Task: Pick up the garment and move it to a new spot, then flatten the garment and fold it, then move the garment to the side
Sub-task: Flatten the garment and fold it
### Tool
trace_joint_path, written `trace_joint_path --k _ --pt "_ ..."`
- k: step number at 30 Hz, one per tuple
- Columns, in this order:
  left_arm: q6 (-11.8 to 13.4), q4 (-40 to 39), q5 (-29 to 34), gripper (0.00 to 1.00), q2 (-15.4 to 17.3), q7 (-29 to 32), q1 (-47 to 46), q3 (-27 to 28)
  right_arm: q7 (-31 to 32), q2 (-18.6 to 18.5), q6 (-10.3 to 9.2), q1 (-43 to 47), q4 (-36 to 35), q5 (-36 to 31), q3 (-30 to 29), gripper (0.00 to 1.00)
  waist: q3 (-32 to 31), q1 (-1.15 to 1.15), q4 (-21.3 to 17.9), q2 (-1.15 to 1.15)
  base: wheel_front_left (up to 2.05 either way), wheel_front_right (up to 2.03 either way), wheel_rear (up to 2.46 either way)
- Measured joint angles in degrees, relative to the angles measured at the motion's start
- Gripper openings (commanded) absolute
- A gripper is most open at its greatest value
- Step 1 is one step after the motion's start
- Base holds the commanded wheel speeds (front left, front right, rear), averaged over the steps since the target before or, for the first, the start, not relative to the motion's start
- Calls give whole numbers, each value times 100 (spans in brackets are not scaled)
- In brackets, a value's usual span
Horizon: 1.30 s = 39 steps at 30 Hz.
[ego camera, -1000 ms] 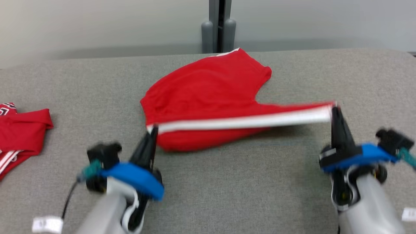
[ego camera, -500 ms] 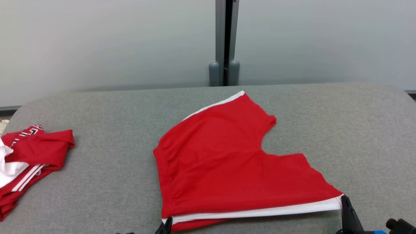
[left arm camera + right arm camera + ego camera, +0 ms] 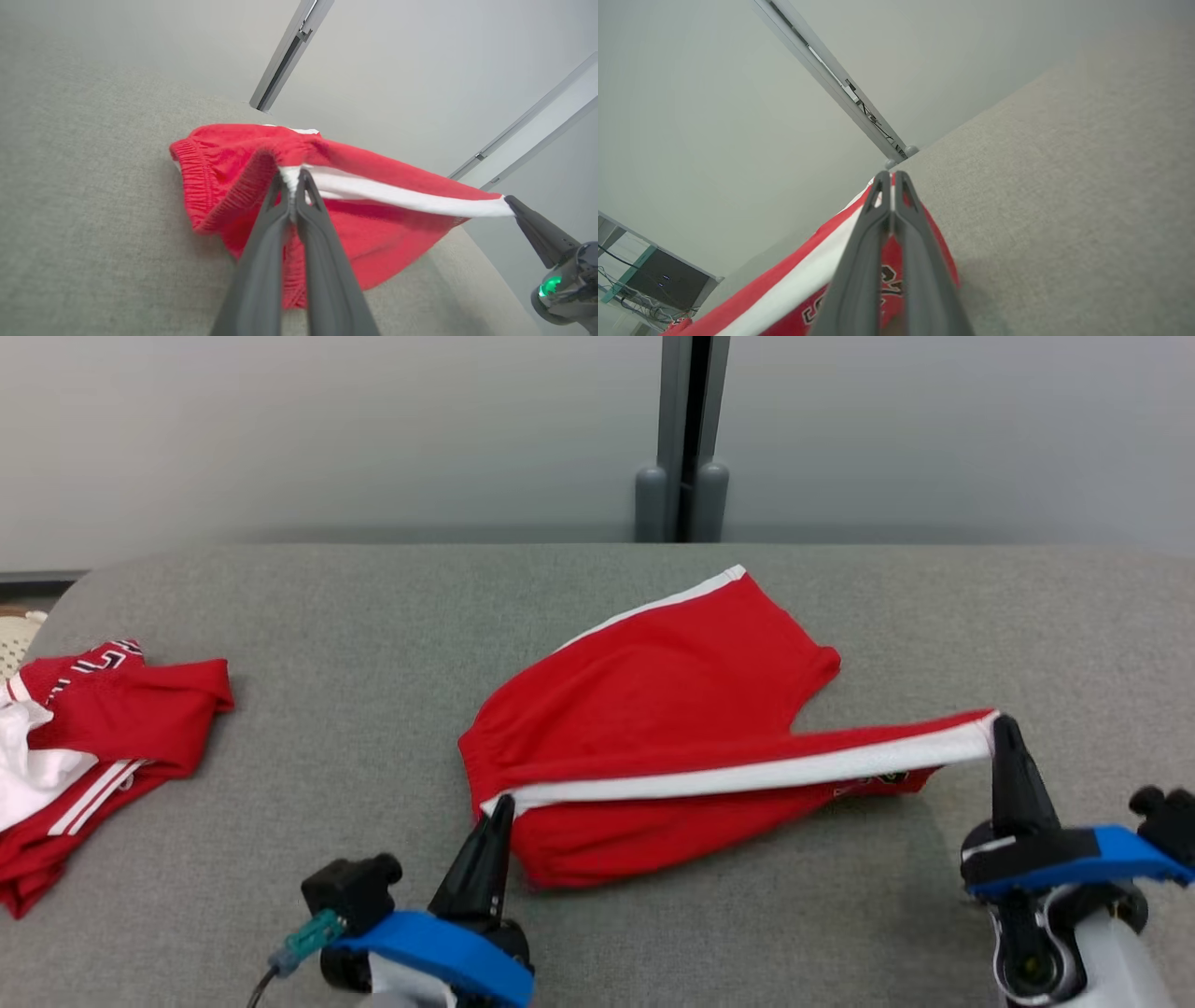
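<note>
The garment point(image 3: 653, 700) is a pair of red shorts with white side stripes, lying on the grey table point(image 3: 373, 644) at its middle. My left gripper point(image 3: 501, 803) is shut on the waistband end of the near white stripe. My right gripper point(image 3: 1001, 723) is shut on the hem end of that stripe. The stripe is pulled taut between them and lifted above the table, with red cloth hanging below. In the left wrist view my left gripper point(image 3: 293, 179) pinches the white edge of the garment point(image 3: 224, 172). In the right wrist view my right gripper point(image 3: 887, 179) pinches the garment point(image 3: 808, 280) at its corner.
A second red and white garment point(image 3: 93, 728) lies crumpled at the table's left edge. A grey post point(image 3: 686, 439) stands behind the table's far edge against a pale wall. Bare grey table stretches to the right of the shorts and in front of them.
The head camera has shifted between frames. Half a second ago the near side lay low and flat; now both grippers hold the stripe raised and farther back, over the rest of the garment.
</note>
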Motion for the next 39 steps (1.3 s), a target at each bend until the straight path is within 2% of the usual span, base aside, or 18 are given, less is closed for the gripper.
trace_joint_path --k 5,13,25,26,27,28,29,32,39 --pt "1 229 -98 0 -64 0 -953 -126 134 -8 -1 -1228 458 -388 86 0 481 1 131 0 0 0 0" --pt "1 611 -68 0 -214 0 -1970 73 127 -1 -1 -3102 1680 -1191 78 0 1246 2 408 0 0 0 0" --pt "2 1006 -136 0 -365 0 -3049 -115 -272 -135 -1 -4843 3340 -2681 -409 0 2130 2 821 0 0 0 0" --pt "2 1057 -140 0 -368 -1 -3103 -110 -292 -141 -1 -4927 3441 -2780 -447 31 2178 2 848 0 0 0 0" --pt "2 1105 -146 15 -377 -1 -3141 -97 -332 -141 -1 -5001 3510 -2867 -482 100 2225 2 871 0 0 0 0" --pt "2 1144 -129 60 -378 -1 -3164 -92 -383 -142 -1 -5066 3562 -2982 -509 100 2263 1 891 0 0 0 0" --pt "2 1189 -121 100 -379 -1 -3172 -81 -407 -142 -1 -5121 3597 -3092 -498 100 2293 1 909 0 0 0 0" --pt "2 1291 -104 100 -385 -1 -3142 -47 -456 -181 -1 -5172 3735 -3518 -355 100 2325 2 929 0 0 0 0" --pt "2 1262 38 100 -389 -1 -2684 247 -498 -532 -1 -4892 3850 -4274 -211 100 2191 1 911 0 0 0 0"
